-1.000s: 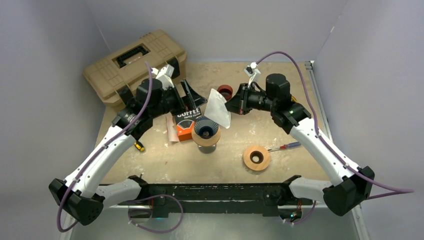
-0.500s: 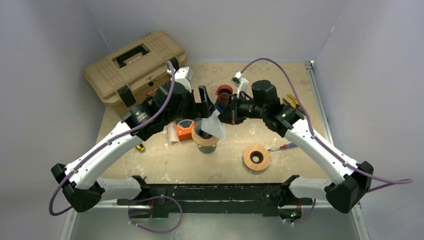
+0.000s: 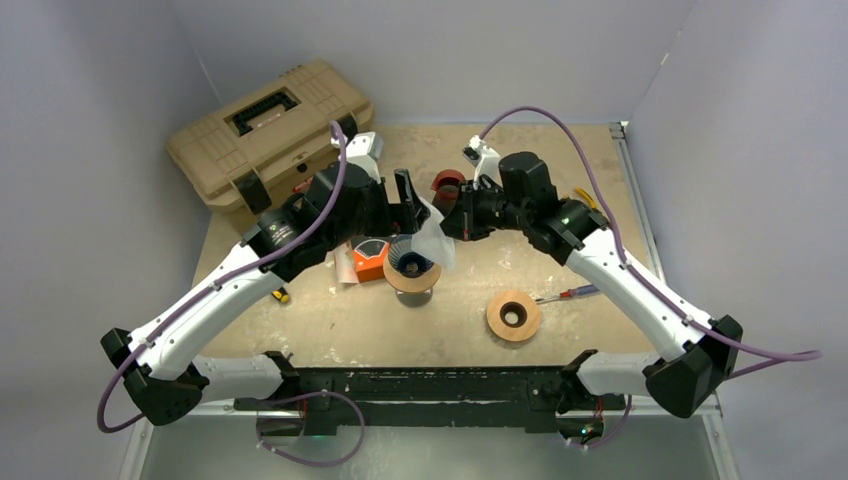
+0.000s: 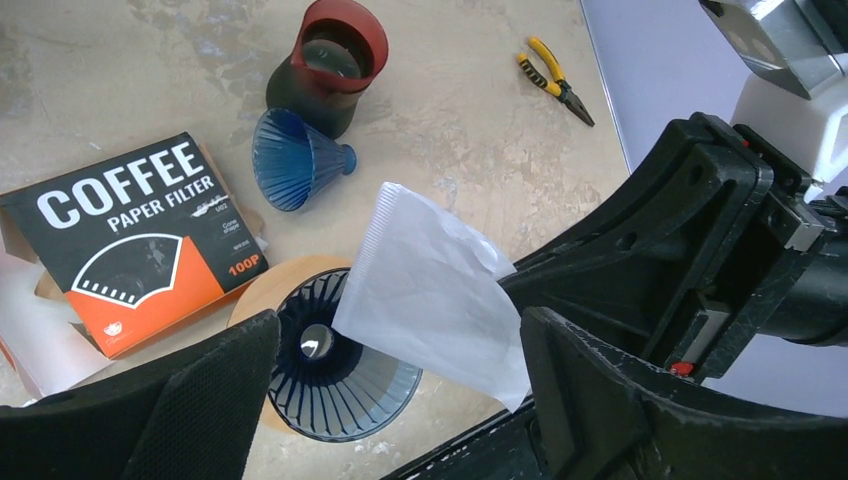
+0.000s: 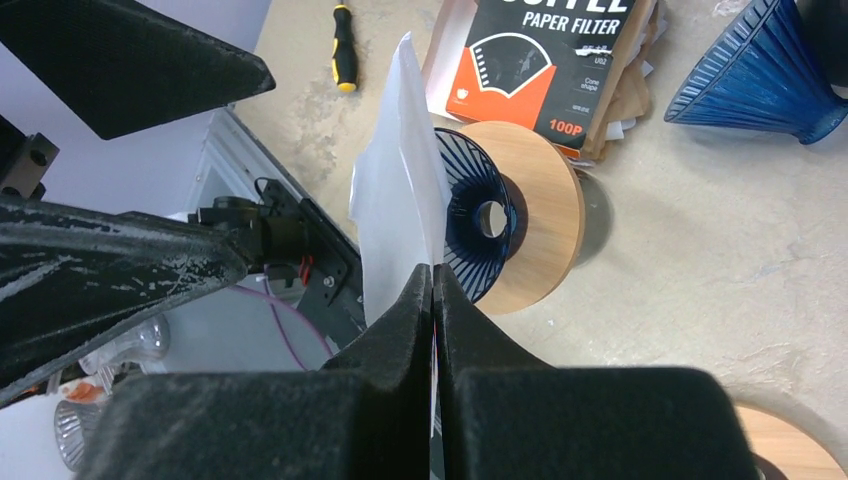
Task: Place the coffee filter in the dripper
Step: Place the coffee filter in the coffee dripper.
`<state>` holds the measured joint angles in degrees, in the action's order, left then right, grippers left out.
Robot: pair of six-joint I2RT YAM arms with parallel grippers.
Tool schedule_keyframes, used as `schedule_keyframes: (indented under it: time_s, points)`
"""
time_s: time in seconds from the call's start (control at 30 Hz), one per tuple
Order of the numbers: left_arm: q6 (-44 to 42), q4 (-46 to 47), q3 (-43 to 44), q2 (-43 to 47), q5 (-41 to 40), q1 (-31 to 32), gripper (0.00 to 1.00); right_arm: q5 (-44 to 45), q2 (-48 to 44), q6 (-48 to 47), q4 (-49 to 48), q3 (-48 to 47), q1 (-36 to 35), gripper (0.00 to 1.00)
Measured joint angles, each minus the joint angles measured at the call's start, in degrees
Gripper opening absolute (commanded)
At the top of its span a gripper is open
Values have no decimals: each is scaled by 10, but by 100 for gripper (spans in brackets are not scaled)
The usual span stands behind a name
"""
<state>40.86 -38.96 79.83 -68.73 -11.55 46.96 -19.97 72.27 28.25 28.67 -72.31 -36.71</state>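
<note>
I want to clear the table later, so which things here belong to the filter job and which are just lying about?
In the job: coffee filter, dripper, right gripper.
Lying about: filter box, spare dripper, red cup, pliers, toolbox, wooden ring, yellow screwdriver.

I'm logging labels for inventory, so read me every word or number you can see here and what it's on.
"COFFEE PAPER FILTER": white letters on the black top of the box.
"100P": on the box's orange part.
Small print on the box, above "100P": too small to read.
Toolbox: nothing on it can be read.
</note>
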Motion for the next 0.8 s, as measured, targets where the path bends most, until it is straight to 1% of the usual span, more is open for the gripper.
schedule_keyframes:
  time_s: [0.4,0.8]
  points:
    - [17,20,-3,0,15,0,92,16,27,-15,25,-40,-12,0]
    - [36,33,-20,-30,32,0,90,23,28,-23,26,-45,-25,0]
